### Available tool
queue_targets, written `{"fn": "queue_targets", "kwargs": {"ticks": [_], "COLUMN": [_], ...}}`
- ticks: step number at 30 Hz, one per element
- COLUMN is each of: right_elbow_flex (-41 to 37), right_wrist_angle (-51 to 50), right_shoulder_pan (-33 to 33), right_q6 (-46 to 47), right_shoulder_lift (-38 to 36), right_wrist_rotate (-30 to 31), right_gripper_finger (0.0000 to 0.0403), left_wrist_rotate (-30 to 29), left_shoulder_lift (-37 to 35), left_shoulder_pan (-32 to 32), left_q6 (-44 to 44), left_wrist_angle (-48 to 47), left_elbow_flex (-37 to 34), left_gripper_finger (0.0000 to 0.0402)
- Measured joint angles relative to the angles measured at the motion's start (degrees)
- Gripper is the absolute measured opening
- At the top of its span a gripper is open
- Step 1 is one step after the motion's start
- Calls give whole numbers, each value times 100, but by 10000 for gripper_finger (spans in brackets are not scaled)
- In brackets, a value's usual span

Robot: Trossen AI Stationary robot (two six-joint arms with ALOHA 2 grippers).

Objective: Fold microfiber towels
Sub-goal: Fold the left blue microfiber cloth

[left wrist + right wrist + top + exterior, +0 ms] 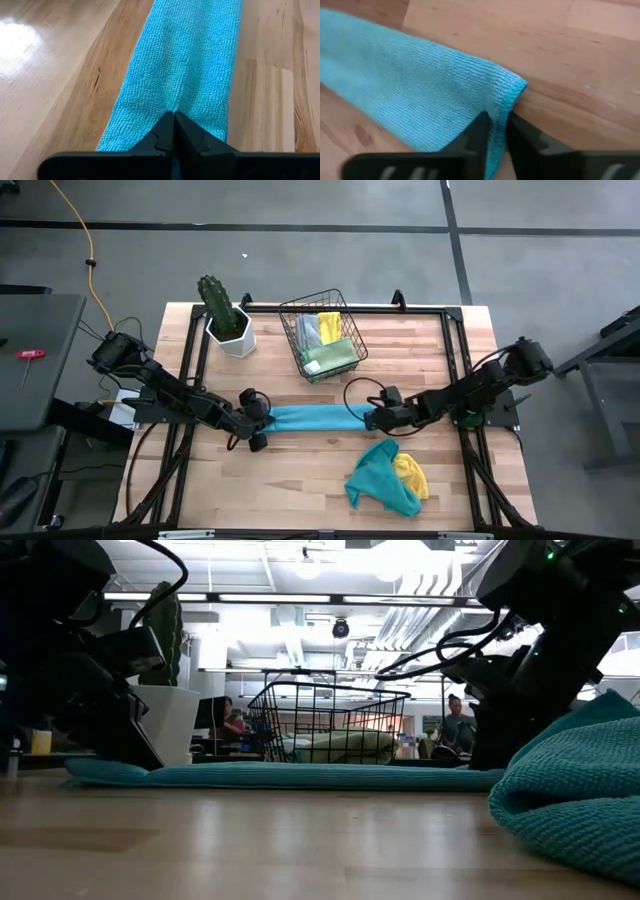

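A teal-blue microfiber towel [315, 418], folded into a long narrow strip, lies flat across the middle of the table [300, 490]. My left gripper [262, 420] is shut at the strip's left end and my right gripper [372, 420] is still closing at its right end. In the low view the strip [300, 775] rests on the wood between both arms. A crumpled teal towel [380, 480] lies partly over a yellow one [412, 476] near the front right. More towels, yellow, grey and light green, sit in the black wire basket [322, 335]. My left gripper pinches the strip's left end [175, 102] between its two fingers, at the middle of its width. The fingers slant down from the table's left, along the strip. The strip lies flat on the table. My right gripper has the strip's right end, at its hemmed edge [504, 102], between its two fingers [476, 131]. The fingers slant down from the table's right. The end rests on the wood, and the cloth bunches slightly at the fingers.
A potted cactus [226, 315] stands at the far left beside the basket. A black frame [450, 340] runs around the far part of the table. Bare wood lies along the near left of the table [250, 490].
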Motion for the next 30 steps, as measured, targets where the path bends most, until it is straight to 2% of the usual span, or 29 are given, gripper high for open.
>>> {"fn": "queue_targets", "kwargs": {"ticks": [4, 14, 18, 21, 23, 27, 30], "right_elbow_flex": [0, 0, -15, -2, 2, 11, 15], "right_wrist_angle": [-31, -1088, -1905, -2402, -2542, -2555, -2490], "right_shoulder_pan": [6, 15, 60, 139, 180, 204, 199], "right_q6": [-443, -718, -691, -586, -576, -629, -690], "right_shoulder_lift": [-2, -441, -867, -1226, -1458, -1871, -2115], "right_wrist_rotate": [-7, -22, 34, 140, 165, 242, 256], "right_gripper_finger": [9, 3, 2, 1, 1, 1, 0], "left_wrist_rotate": [118, 710, 700, 520, 145, -623, -875], "left_shoulder_lift": [0, 0, -18, -55, -103, -125, -92], "left_shoulder_pan": [0, -4, -4, -39, -131, -332, -431], "left_q6": [-40, 983, 1428, 1501, 1492, 1189, 767], "left_wrist_angle": [36, -56, -771, -1634, -2228, -2962, -3553], "left_elbow_flex": [125, 1246, 1845, 2321, 2500, 2544, 2545], "left_gripper_finger": [1, 1, 1, 1, 1, 1, 0]}}
